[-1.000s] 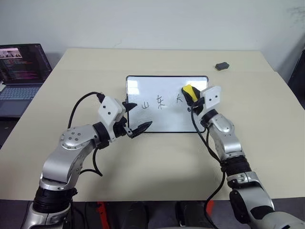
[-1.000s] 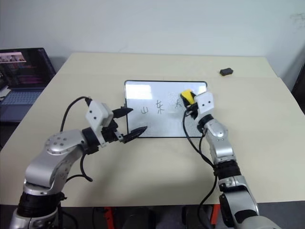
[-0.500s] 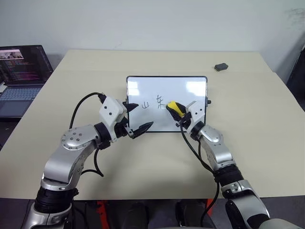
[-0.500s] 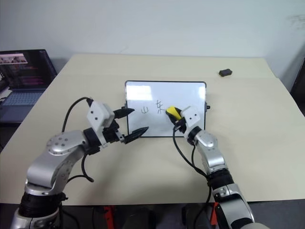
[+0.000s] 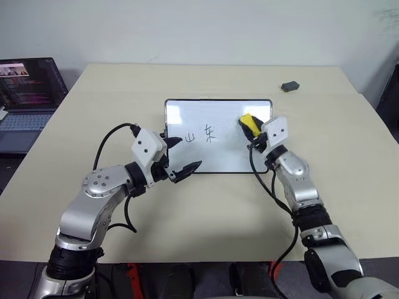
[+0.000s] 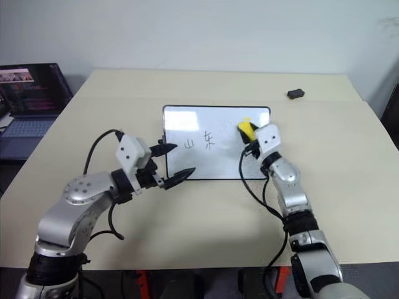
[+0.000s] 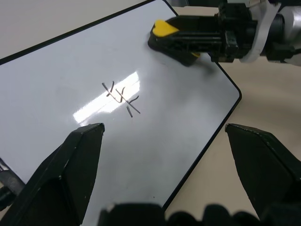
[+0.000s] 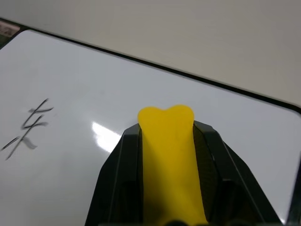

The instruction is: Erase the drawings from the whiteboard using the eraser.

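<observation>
The whiteboard (image 5: 218,159) stands upright in the middle of the table. The drawings (image 5: 201,134), two black characters, sit left of its centre and one also shows in the left wrist view (image 7: 121,94). My right gripper (image 5: 251,128) is shut on the yellow eraser (image 5: 247,121), which rests on the board's upper right part. The right wrist view has the eraser (image 8: 169,155) between the black fingers, with one character (image 8: 30,125) off to its side. My left gripper (image 5: 188,153) hovers open in front of the board's lower left corner, holding nothing.
An open laptop (image 5: 28,93) stands off the table's left edge. A small dark grey object (image 5: 290,86) lies at the far right of the beige table (image 5: 206,212). Cables loop from both wrists.
My right gripper swept the eraser down and left across the board, then back to the upper right. The rightmost character is gone. The left arm stayed still.
</observation>
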Controlling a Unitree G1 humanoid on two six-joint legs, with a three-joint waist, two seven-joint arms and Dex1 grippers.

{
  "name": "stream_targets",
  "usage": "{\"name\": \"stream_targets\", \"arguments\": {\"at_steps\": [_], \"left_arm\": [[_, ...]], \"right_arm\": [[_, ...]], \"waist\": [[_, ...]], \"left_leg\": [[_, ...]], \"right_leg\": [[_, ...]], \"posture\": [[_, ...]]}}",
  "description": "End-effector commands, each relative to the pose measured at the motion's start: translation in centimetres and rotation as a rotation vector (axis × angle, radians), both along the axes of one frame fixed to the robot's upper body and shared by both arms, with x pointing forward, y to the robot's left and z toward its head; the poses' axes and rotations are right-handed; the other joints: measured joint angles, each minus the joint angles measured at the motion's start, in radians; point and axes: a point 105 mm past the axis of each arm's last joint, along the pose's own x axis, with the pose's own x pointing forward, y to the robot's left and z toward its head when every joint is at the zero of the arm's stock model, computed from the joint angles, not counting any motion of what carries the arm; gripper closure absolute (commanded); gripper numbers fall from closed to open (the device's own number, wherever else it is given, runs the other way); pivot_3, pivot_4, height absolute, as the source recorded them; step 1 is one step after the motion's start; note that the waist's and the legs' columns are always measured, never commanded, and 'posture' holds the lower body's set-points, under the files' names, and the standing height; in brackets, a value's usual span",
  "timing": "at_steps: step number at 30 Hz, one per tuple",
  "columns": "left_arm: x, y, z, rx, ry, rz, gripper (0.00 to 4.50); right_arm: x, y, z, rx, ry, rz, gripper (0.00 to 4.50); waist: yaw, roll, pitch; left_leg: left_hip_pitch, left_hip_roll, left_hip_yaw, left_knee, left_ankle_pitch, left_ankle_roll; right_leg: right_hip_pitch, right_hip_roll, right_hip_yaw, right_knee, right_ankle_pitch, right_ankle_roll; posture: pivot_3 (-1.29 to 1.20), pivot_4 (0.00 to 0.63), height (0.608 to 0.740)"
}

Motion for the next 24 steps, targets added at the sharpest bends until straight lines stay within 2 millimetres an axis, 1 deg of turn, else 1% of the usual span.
{"name": "stream_targets", "arguments": {"at_steps": [1,5,7,10,13,14,16,18,19,20,22,24], "left_arm": [[-0.3,-0.1,0.7,0.003,-0.041,-0.005,0.00],[-0.3,-0.2,0.7,0.001,-0.040,-0.002,0.00],[-0.2,-0.2,0.7,-0.002,-0.040,-0.002,0.00],[-0.2,-0.3,0.7,-0.007,-0.042,0.000,0.00],[-0.1,-0.2,0.6,-0.015,-0.042,0.019,0.00],[-0.1,-0.1,0.6,-0.017,-0.042,0.025,0.00],[0.0,0.2,0.4,-0.033,-0.036,0.059,0.00],[0.0,0.4,0.2,-0.044,-0.023,0.081,0.00],[-0.1,0.5,0.1,-0.047,-0.017,0.087,0.00],[-0.2,0.6,0.0,-0.044,-0.012,0.097,0.00],[-0.3,0.9,-0.4,-0.035,0.000,0.112,0.00],[-0.5,1.3,-0.7,-0.021,0.015,0.132,0.00]], "right_arm": [[-1.1,1.3,-2.1,-0.064,0.067,0.078,3.40],[-2.2,2.0,-4.0,-0.111,0.171,0.167,3.40],[-2.6,2.1,-4.2,-0.127,0.186,0.189,3.40],[-2.6,1.9,-3.2,-0.106,0.171,0.184,3.40],[-2.7,1.1,-0.9,-0.047,0.142,0.176,3.40],[-2.8,0.9,-0.5,-0.040,0.141,0.176,3.40],[-3.6,0.2,0.4,-0.012,0.160,0.194,3.40],[-4.8,-0.6,0.8,-0.009,0.200,0.222,3.40],[-5.3,-0.9,0.7,-0.014,0.219,0.231,3.40],[-5.9,-1.3,0.3,-0.042,0.255,0.240,3.40],[-7.3,-2.0,-1.1,-0.152,0.319,0.268,3.41],[-8.6,-2.4,-1.6,-0.185,0.373,0.296,3.41]], "waist": [[0.000,0.000,0.000],[-0.001,0.000,0.000],[-0.001,0.000,0.000],[0.000,0.000,0.000],[0.003,0.000,0.000],[0.004,0.000,0.000],[0.005,0.000,0.000],[0.007,0.000,0.000],[0.008,0.000,0.000],[0.008,0.000,0.000],[0.010,0.000,0.000],[0.009,0.000,0.000]], "left_leg": [[0.000,0.000,0.000,0.000,0.000,0.000],[0.001,0.000,0.000,0.001,0.000,0.000],[0.001,0.000,-0.001,0.001,0.000,0.000],[0.001,0.000,-0.001,0.001,0.000,0.000],[0.001,0.000,-0.001,0.001,0.000,0.000],[0.000,0.000,-0.001,0.001,0.000,0.000],[-0.001,0.000,-0.001,0.001,0.000,0.000],[-0.002,0.000,-0.002,0.000,0.000,0.000],[-0.003,0.000,-0.002,0.000,0.000,0.000],[-0.004,0.000,-0.002,0.000,0.000,0.000],[-0.004,0.000,-0.003,0.000,0.000,0.000],[-0.004,-0.001,-0.003,0.000,-0.001,0.000]], "right_leg": [[0.000,0.000,0.000,0.001,0.000,0.000],[0.000,0.000,0.000,0.002,0.000,0.000],[0.001,0.000,-0.001,0.002,0.000,0.000],[0.001,0.000,-0.001,0.002,0.000,0.000],[0.001,0.000,-0.001,0.001,0.000,0.000],[0.000,0.000,-0.001,0.001,0.000,0.000],[0.000,0.000,-0.001,0.000,0.000,0.000],[-0.001,0.000,-0.001,-0.001,0.000,0.000],[-0.001,0.000,-0.001,-0.001,0.000,0.000],[-0.002,0.000,-0.001,-0.002,-0.001,0.001],[-0.002,0.000,-0.002,-0.002,-0.001,0.001],[-0.002,-0.001,-0.002,-0.003,-0.001,0.001]], "posture": [[0.00,0.150,0.740],[0.00,0.150,0.740],[0.00,0.150,0.740],[0.00,0.150,0.740],[0.00,0.150,0.740],[0.00,0.150,0.740],[0.00,0.150,0.740],[0.00,0.150,0.740],[0.00,0.150,0.740],[0.00,0.150,0.740],[0.00,0.150,0.740],[0.00,0.150,0.740]]}}
